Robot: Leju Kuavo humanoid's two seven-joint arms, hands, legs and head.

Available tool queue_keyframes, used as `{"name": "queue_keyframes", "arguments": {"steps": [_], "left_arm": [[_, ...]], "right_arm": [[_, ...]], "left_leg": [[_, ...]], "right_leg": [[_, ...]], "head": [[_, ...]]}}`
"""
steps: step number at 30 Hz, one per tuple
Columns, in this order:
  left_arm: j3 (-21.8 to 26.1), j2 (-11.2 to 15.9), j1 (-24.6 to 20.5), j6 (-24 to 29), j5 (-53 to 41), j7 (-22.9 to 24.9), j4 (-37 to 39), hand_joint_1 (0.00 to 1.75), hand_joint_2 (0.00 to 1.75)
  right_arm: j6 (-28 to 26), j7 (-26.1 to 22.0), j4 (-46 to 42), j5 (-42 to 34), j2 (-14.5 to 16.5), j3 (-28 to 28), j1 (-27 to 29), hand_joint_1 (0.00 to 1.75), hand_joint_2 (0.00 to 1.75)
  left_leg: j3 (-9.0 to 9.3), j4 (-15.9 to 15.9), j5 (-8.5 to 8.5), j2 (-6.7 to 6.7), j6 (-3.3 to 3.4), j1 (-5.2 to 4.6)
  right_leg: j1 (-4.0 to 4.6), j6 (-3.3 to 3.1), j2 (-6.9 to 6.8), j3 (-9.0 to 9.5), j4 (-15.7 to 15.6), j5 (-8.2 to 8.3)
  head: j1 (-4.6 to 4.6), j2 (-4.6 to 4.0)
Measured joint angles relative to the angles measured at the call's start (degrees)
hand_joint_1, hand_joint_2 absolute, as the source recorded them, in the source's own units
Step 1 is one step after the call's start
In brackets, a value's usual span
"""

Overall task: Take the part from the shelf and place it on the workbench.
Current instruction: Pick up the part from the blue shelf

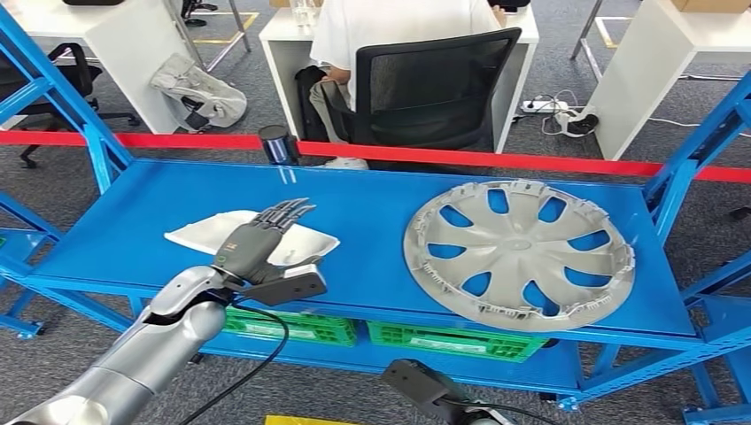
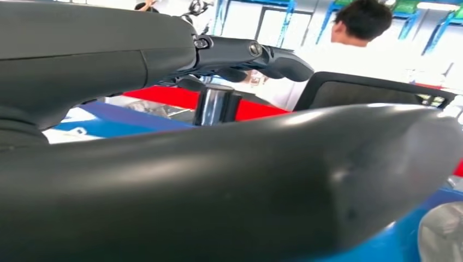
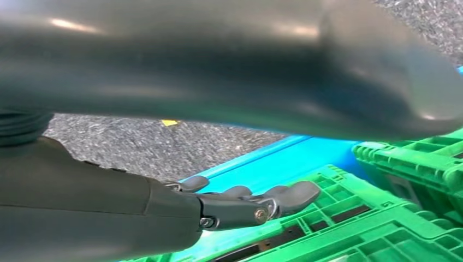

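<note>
Reaching over the front of the blue shelf (image 1: 372, 208), the left hand (image 1: 257, 246) had its dark fingers (image 1: 285, 212) stretched out straight and close together, lying flat above the white part (image 1: 305, 241). The thumb (image 1: 297, 287) stuck out sideways over the shelf, apart from the fingers, and nothing was gripped between them. Whether the fingers touched the part could not be told; they covered its middle, leaving its two ends showing on either side of the hand. The part lay flat on the left half of the shelf, near the front edge. On the right half of the shelf, well apart from the part, lay a silver wheel cover (image 1: 518, 257), its rim overhanging the front edge. Under the shelf sat green crates (image 1: 452, 341). The right hand (image 3: 240, 204) hung low beside the green crates (image 3: 382, 218), fingers nearly straight and close together, holding nothing. Behind the shelf ran a red barrier tape (image 1: 496, 159), and beyond it a person in a white top (image 1: 390, 27) sat in a black chair (image 1: 425, 88).
</note>
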Motion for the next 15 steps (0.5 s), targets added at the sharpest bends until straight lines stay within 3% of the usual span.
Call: {"name": "queue_keyframes", "arguments": {"steps": [1, 2, 3, 5, 7, 11, 12, 13, 15], "left_arm": [[0.0, 0.0, 0.1, 0.1, 0.0, 0.3, 0.0, 0.00, 0.00], [0.0, 0.0, 0.2, 0.2, -0.1, 0.6, 0.1, 0.00, 0.44], [0.0, 0.0, 0.3, 0.3, -0.2, 0.9, 0.1, 0.00, 0.87], [0.0, 0.0, 0.2, 0.6, -0.6, 1.6, 0.1, 0.00, 1.75], [0.0, -0.2, 0.1, 0.9, -1.1, 2.4, 0.1, 0.00, 1.75], [0.0, -0.4, -0.1, 1.0, -2.3, 3.8, 0.3, 0.00, 1.75], [0.0, -0.5, -0.1, 1.0, -2.4, 4.0, 0.3, 0.00, 1.75], [0.0, -0.6, -0.2, 1.0, -2.5, 4.0, 0.3, 0.00, 1.31], [0.0, -0.8, -0.3, 0.9, -2.7, 4.3, 0.5, 0.00, 1.31]], "right_arm": [[-0.1, 0.0, 0.0, -0.1, 0.0, -0.1, 0.0, 0.00, 0.00], [-0.1, 0.0, 0.0, -0.1, 0.0, -0.2, 0.1, 0.00, 0.00], [-0.2, 0.0, 0.0, -0.2, 0.0, -0.4, 0.2, 0.00, 0.00], [-0.2, 0.0, 0.0, -0.2, 0.0, -0.6, 0.2, 0.00, 0.00], [-0.3, 0.0, 0.0, -0.2, 0.1, -0.7, 0.2, 0.00, 0.00], [-0.3, 0.0, 0.0, -0.2, 0.1, -0.8, 0.5, 0.00, 0.00], [-0.3, 0.0, 0.0, -0.2, 0.1, -0.8, 0.5, 0.00, 0.00], [-0.3, 0.0, 0.0, -0.2, 0.1, -0.8, 0.5, 0.00, 0.00], [-0.3, 0.0, 0.0, -0.2, 0.1, -0.8, 0.6, 0.00, 0.00]], "left_leg": [[-1.67, 2.6, -0.46, 0.00, -0.03, 0.01], [-2.42, 3.2, 0.24, 0.00, 0.03, 0.01], [-2.05, 1.6, 2.01, 0.00, 0.17, 0.01], [0.94, -5.9, 6.54, -0.02, 0.58, -0.04], [3.26, -11.6, 8.59, -0.06, 0.95, -0.26], [3.69, -13.2, 9.07, -0.18, 2.25, -0.29], [3.81, -13.4, 9.29, -0.17, 2.66, -0.16], [3.93, -13.6, 9.44, -0.13, 2.98, -0.05], [3.90, -13.6, 9.44, -0.05, 3.27, -0.18]], "right_leg": [[0.01, -0.05, 0.03, 0.03, 0.0, -0.05], [0.01, -0.04, 0.09, 0.10, 0.0, -0.08], [0.01, 0.00, 0.17, 0.21, 0.0, -0.12], [0.05, 0.23, 0.27, 0.53, 0.0, -0.24], [0.20, 0.80, 0.31, 0.60, 0.0, -0.27], [0.20, 2.20, 0.24, 0.55, -0.1, -0.28], [0.24, 2.42, 0.21, 0.06, 1.1, -1.15], [0.25, 2.56, 0.18, -1.00, 3.5, -2.61], [0.32, 2.76, 0.16, -4.41, 10.8, -6.11]], "head": [[-0.01, 0.01], [-0.01, 0.01], [-0.01, 0.01], [-0.02, 0.00], [0.01, 0.00], [0.09, 0.00], [0.10, 0.01], [0.13, 0.01], [0.16, 0.01]]}}
